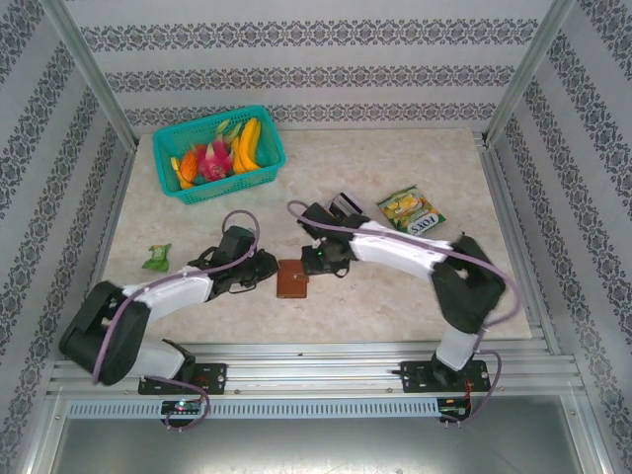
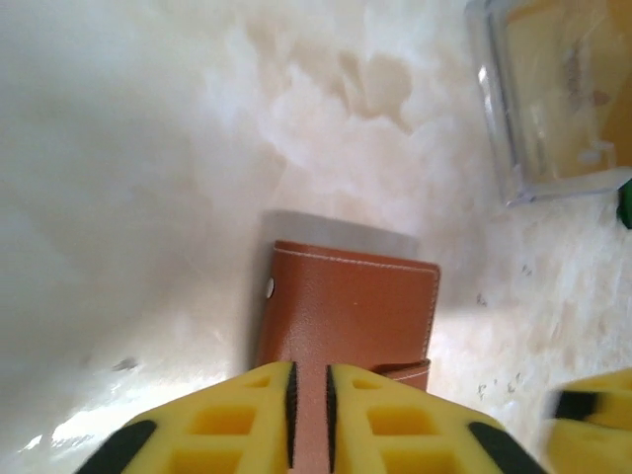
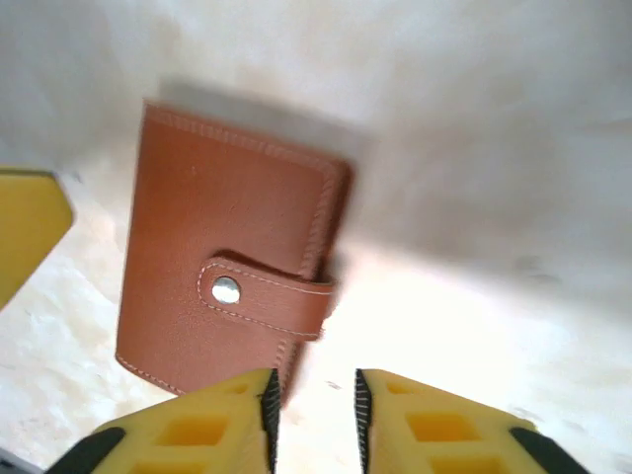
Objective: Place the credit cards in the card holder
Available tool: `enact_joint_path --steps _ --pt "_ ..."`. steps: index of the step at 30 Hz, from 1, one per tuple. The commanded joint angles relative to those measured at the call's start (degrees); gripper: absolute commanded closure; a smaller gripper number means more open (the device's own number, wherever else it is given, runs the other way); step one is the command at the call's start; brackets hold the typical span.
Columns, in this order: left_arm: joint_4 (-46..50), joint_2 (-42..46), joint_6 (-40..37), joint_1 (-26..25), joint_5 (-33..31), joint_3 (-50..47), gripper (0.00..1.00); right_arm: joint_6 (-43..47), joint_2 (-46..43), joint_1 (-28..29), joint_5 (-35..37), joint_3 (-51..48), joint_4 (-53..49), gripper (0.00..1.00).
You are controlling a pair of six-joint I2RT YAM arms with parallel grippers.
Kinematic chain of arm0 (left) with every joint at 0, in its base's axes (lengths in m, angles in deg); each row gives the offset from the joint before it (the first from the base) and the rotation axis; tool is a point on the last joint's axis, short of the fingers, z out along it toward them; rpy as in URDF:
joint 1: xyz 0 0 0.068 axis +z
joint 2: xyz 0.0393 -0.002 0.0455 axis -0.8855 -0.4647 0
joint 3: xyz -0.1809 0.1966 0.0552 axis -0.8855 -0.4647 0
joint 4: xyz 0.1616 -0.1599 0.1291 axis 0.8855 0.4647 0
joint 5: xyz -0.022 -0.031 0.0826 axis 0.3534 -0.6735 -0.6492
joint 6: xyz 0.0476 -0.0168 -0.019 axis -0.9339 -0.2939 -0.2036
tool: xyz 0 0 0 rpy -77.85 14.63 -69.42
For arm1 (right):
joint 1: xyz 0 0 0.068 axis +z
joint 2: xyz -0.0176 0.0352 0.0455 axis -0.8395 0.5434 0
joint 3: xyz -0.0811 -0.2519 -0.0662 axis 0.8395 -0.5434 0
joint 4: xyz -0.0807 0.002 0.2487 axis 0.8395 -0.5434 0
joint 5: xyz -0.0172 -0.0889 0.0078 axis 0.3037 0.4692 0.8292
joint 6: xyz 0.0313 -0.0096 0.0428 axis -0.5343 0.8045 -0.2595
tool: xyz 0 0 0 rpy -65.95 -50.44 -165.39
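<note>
- On the left arm [image 1: 168, 291]: folded at the elbow near its base, forearm laid low across the table [image 1: 375, 296] toward the centre, ending in the left gripper [image 1: 265, 271] at the left edge of the card holder [image 1: 292, 279].
- At the left fingers [image 2: 237, 420]: parted by only a thin slit, brown leather showing through it; cannot tell whether pinching the holder's edge or hanging just above it.
- On the right arm [image 1: 405, 247]: elbow raised at the right, forearm angled back toward the centre, right gripper [image 1: 321, 259] tipped down just beyond the holder's upper right corner.
- At the right fingers [image 3: 425, 425]: slightly apart, bare table between them, clamped on nothing; the holder's strap side just beside the left-hand pad.
- As to the card holder: closed, strap snapped shut, flat on the table between both grippers.
- Beyond the holder: clear plastic box [image 2: 553, 99] with something flat and orange-yellow inside, too blurred to name; snack packet [image 1: 412, 210] to its right; teal basket [image 1: 219, 153] of toy fruit well apart at the far left.
</note>
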Motion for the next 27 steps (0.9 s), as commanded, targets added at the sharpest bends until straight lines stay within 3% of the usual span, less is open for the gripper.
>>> enact_joint_path --steps 1,2,6,7,8,12,14,17,20,23,25,27 --pt "10.4 6.5 -5.1 -0.3 -11.9 3.9 0.77 4.0 -14.1 -4.8 16.0 -3.8 2.6 0.56" --pt "12.0 7.9 -6.1 -0.2 -14.8 4.5 0.74 5.3 -17.2 -7.0 20.6 -6.0 3.4 0.45" --pt "15.0 11.1 -11.2 0.1 -25.3 6.5 0.58 10.7 -27.4 -16.6 35.2 -14.4 9.3 0.18" --pt "15.6 11.6 -12.8 0.2 -28.5 7.1 0.49 13.0 -29.2 -19.4 37.1 -16.4 11.7 0.12" --pt "16.2 11.8 -14.1 0.3 -32.3 7.6 0.41 16.2 -30.5 -22.1 37.8 -18.9 15.3 0.1" --pt "15.7 10.7 -21.3 1.5 -43.6 9.7 0.25 29.3 -30.9 -31.0 36.0 -29.7 32.6 0.08" --pt "18.0 9.0 -22.3 2.1 -51.8 11.9 0.1 31.7 -28.8 -34.1 37.5 -33.9 39.8 0.07" --pt "18.4 6.5 -24.9 4.7 -57.7 13.8 0.0 33.2 -25.9 -37.8 31.1 -39.5 50.5 0.07" --pt "21.1 3.6 -24.3 11.8 -55.0 14.9 0.0 33.8 -22.9 -40.1 22.1 -41.3 55.7 0.07" --pt "19.9 2.7 -26.0 15.4 -55.6 14.1 0.0 34.7 -19.5 -40.7 19.3 -40.7 59.3 0.07" --pt "11.3 4.6 -30.2 15.7 -56.0 9.8 0.0 35.8 -18.6 -40.9 18.6 -43.1 68.6 0.06" --pt "-3.6 7.0 -34.9 16.0 -55.4 2.6 0.0 32.8 -17.1 -42.9 14.7 -42.4 69.2 0.05"
